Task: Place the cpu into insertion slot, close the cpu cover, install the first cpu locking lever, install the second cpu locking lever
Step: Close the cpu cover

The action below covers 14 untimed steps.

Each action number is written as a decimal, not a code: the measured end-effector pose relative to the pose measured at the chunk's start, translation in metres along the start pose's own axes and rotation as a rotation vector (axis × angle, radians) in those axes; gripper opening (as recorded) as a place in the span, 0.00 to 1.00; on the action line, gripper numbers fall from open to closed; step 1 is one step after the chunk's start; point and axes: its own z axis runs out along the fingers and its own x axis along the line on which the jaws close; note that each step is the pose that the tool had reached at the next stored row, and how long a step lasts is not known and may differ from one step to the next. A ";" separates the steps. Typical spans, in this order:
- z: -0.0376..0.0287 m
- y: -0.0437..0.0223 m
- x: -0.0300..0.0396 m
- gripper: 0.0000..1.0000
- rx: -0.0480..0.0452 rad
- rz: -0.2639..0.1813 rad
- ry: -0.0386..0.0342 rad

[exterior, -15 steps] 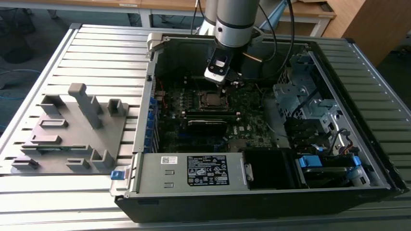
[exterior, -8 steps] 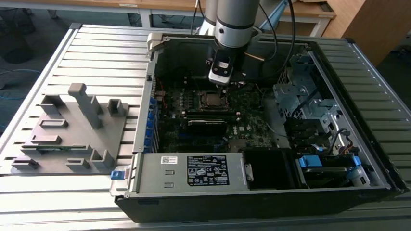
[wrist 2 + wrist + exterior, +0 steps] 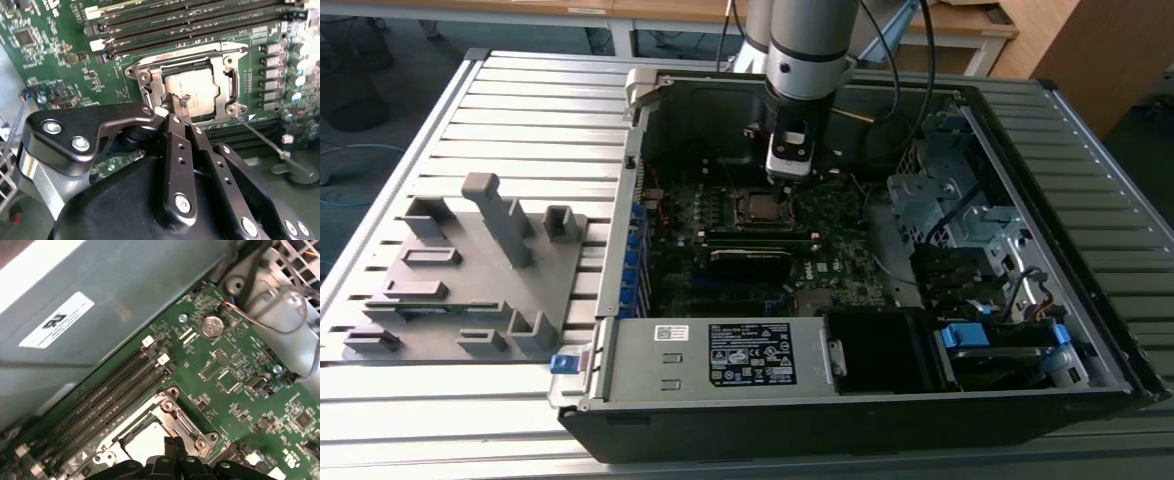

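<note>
Closest in the exterior view, the power supply box (image 3: 747,355) fills the lower middle of the computer case (image 3: 854,435), which sits on the slatted tabletop (image 3: 547,110). Past it comes the green circuit board (image 3: 847,285), and dead centre, the insertion slot (image 3: 739,206). And there's the cpu (image 3: 192,90), seated flat in it, with the cpu cover (image 3: 190,54) lying down around it in both wrist views. So placing and closing look done; I'd call this the lever stage. One thin locking lever (image 3: 260,137) juts loose off a corner of the slot (not tucked in, by the look of it). The claw (image 3: 177,102) hangs right at the cover's edge, fingers pinched narrow, nothing plainly held; whether the tips touch metal, I cannot tell. This step calls for a short, firm push to swing a lever down under its catch. Room is tight: memory slots (image 3: 165,20) run just beside the slot, the drive cage (image 3: 941,200) crowds the exterior view's right, and case walls ring it all. Overhead is open, where the arm (image 3: 807,50) drops in at top centre.
</note>
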 end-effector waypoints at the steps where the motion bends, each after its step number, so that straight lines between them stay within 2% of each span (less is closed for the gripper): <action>1: 0.0001 0.0000 0.0000 0.10 -0.0001 -0.018 0.0003; 3: 0.0002 0.0000 0.0000 0.10 -0.0001 -0.047 0.0007; 14: 0.0002 0.0000 0.0000 0.10 -0.0001 -0.052 0.0008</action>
